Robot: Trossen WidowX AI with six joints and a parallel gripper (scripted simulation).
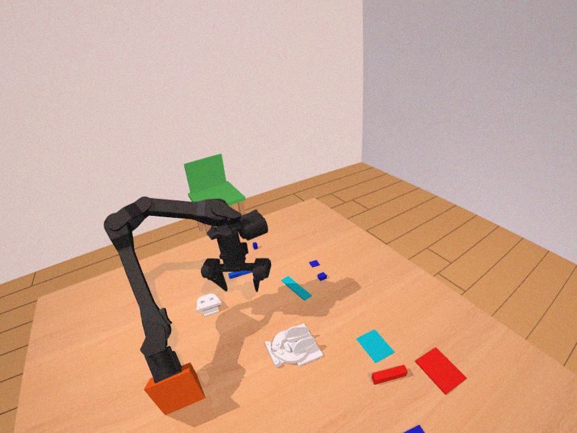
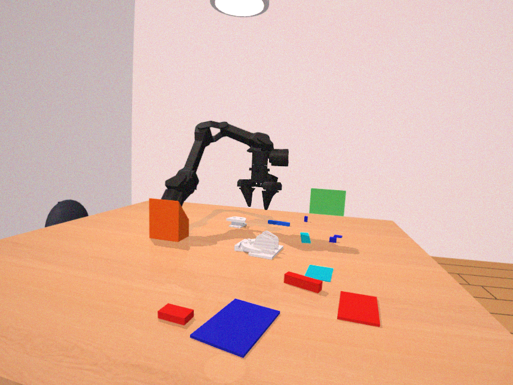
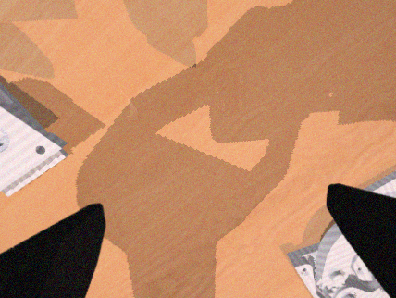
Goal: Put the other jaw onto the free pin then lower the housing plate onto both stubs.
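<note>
The white base [image 1: 311, 358] [image 2: 268, 254] [image 3: 300, 260] lies on the table with the white jaws [image 1: 302, 339] [image 2: 266, 243] standing up on it. Its gear end shows partly at the lower right of the wrist view, behind a finger; whether the teeth mesh cannot be told. The white housing plate [image 1: 208, 302] [image 2: 236, 219] [image 3: 20, 155] rests apart from the base, with its two holes upward, raised on a small white support. My gripper [image 1: 241, 290] [image 2: 257, 207] [image 3: 217, 204] is wide open and empty, pointing down high above the table between the housing plate and the base.
An orange block [image 1: 174, 390] [image 2: 164, 220] is at the arm's foot. A blue bar [image 1: 239, 274] [image 2: 278, 222] and a cyan strip [image 1: 296, 288] [image 2: 305, 237] lie beyond. A cyan sheet [image 1: 374, 345] [image 2: 318, 272], red bar [image 1: 389, 374] [image 2: 302, 282] and red plate [image 1: 440, 370] [image 2: 359, 308] lie beside the base.
</note>
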